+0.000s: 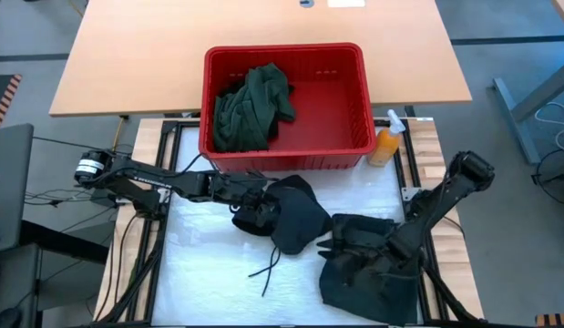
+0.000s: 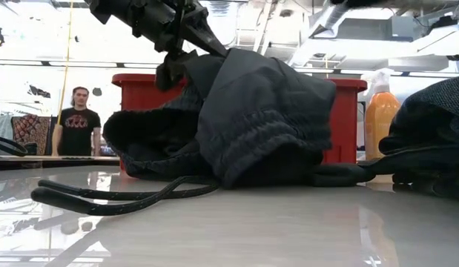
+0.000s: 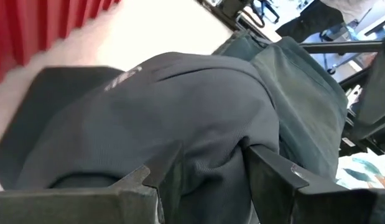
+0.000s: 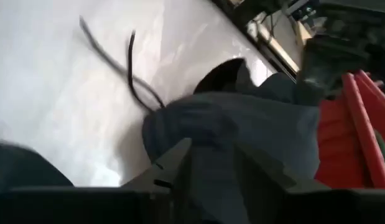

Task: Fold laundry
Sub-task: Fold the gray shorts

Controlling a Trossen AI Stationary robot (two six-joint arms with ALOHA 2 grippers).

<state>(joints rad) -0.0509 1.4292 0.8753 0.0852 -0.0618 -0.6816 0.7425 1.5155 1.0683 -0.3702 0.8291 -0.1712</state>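
Little folding is being shown: a black garment (image 1: pixel 295 214) is being bunched mid-table between the half-open left end effector (image 1: pixel 250 208) and right end effector (image 1: pixel 347 239), green laundry (image 1: pixel 254 105) waiting in the basket (image 1: pixel 354 87).

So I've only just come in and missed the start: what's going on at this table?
A two-armed robot is handling laundry. The left gripper sits at the left edge of a black drawstring garment bunched mid-table, cloth between its fingers. The right gripper is near where that garment meets a second dark garment crumpled at front right. A green garment waits in the red basket behind. Nothing looks folded yet.
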